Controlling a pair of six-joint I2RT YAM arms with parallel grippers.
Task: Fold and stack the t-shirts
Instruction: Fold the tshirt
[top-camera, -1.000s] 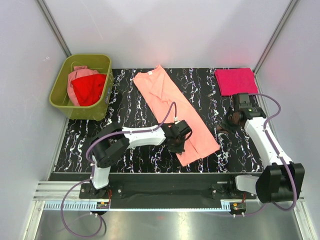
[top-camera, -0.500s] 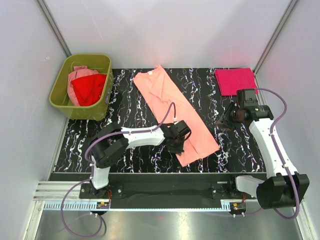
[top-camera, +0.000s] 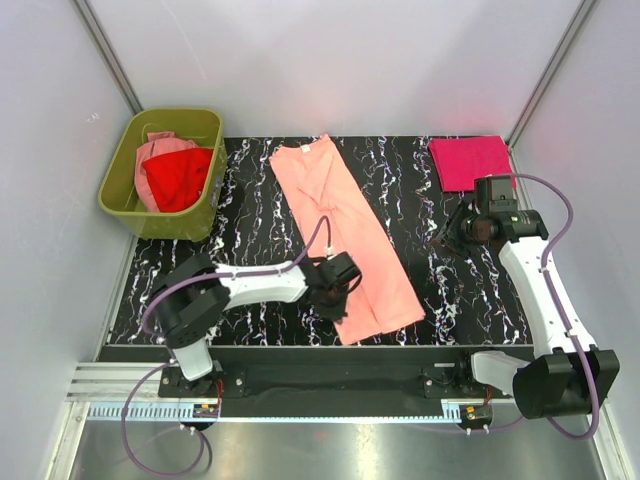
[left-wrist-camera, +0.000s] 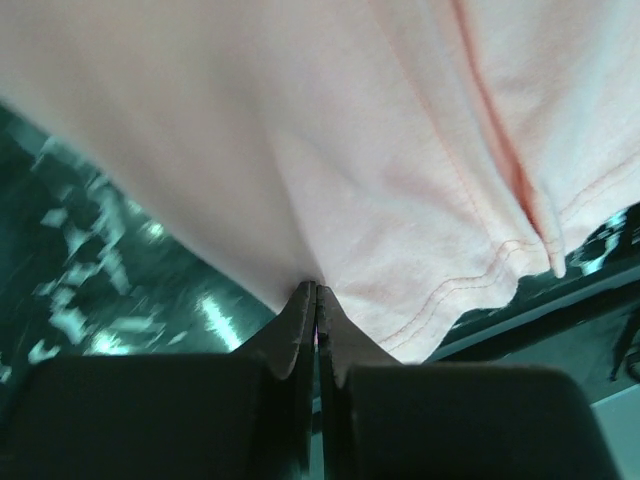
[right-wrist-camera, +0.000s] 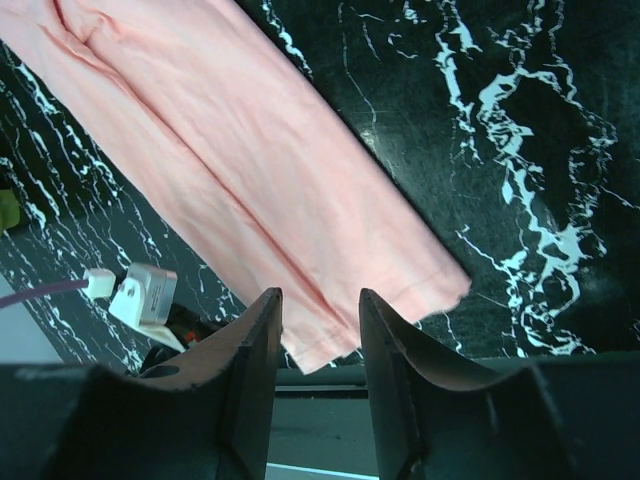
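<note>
My left fingers (left-wrist-camera: 316, 292) pinch the peach t-shirt (top-camera: 335, 210) by its near hem, well right of the bin (top-camera: 170, 223); from above my wrist (top-camera: 335, 277) hides that grip. My right fingers (right-wrist-camera: 318, 298) hang parted, holding nothing.

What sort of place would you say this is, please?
Probably a robotics lab test cell: plain white walls box in a black marbled table, the left arm and right arm are bolted along its near edge, and a salmon t-shirt and olive bin look staged.
</note>
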